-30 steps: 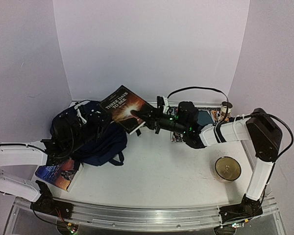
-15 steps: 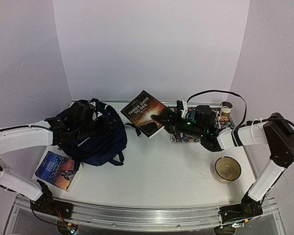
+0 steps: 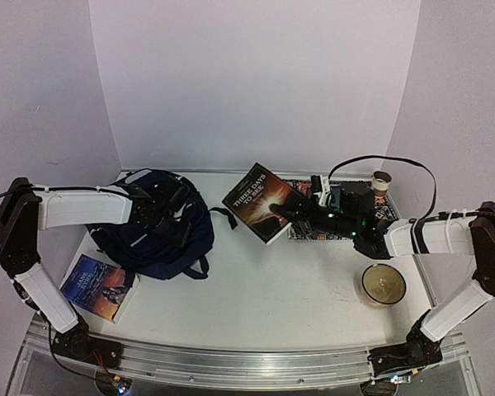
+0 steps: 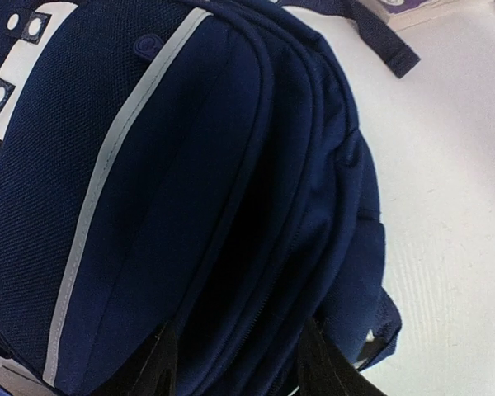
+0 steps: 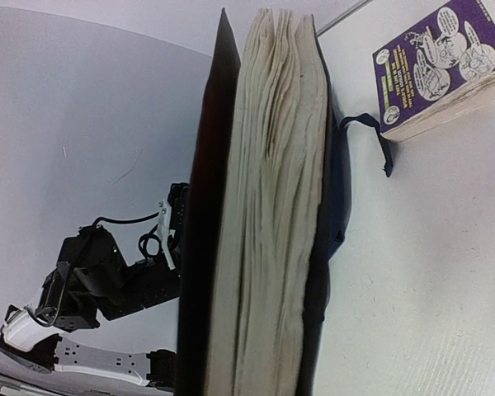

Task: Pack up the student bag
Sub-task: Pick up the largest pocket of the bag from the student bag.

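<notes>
Between the clenched fingers of the right gripper [image 3: 291, 215] sits one corner of a paperback book [image 3: 261, 203], held cover-up and tilted, clear of the table [image 3: 272, 301] beneath it. Pinched that near its edge, the book could swing or slide out under its own weight, I judge, and from the wrist it shows thick and slightly fanned, so it could splay open. Well off to this gripper's left lies the student bag [image 3: 175, 246], slumped flat. Its seams look closed from the left wrist, so a book pushed across might only butt the fabric and shove the bag away. A black strap [image 3: 223, 214] trailing toward the book could also catch it. On top of the bag rests the left gripper [image 4: 236, 365], fingers apart astride a fold; whether they pinch it I cannot tell, and without a hold the mouth would not open. Behind the book, the right arm reaches low and nearly level, elbow bent far out to its right. Across the bag, the left arm runs its forearm level and tips its wrist down onto the fabric.
</notes>
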### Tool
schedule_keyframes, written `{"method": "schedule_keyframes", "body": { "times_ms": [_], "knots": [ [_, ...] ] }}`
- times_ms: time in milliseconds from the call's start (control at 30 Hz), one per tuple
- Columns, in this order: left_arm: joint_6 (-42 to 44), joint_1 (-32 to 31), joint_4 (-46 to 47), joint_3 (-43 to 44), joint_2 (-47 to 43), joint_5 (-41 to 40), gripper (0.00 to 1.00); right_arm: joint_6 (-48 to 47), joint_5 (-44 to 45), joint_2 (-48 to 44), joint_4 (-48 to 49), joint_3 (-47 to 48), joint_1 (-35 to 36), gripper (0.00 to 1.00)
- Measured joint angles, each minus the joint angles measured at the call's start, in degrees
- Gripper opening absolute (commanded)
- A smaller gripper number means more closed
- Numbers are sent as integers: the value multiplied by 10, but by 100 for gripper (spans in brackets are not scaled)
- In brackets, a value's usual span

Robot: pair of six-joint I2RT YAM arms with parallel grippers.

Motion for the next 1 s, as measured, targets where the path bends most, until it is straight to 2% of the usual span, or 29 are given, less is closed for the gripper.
{"method": "schedule_keyframes", "body": {
  "times_ms": [333,400,533,600,800,1000],
  "knots": [
    [42,17,-17,40,82,7,52,-19,4,-7,-25,-4,0,0],
    [45,18,-18,47,96,8,43,-23,3,-7,-25,-4,0,0],
    [55,21,-19,58,115,9,11,-29,1,-7,-29,-4,0,0],
    [56,23,-19,61,118,11,1,-34,-1,-7,-34,-4,0,0],
    [65,24,-41,84,117,14,0,-51,-5,-7,-58,-4,0,0],
    [62,27,-94,153,89,21,0,-58,-19,-7,-87,7,0,0]
  ]
}}
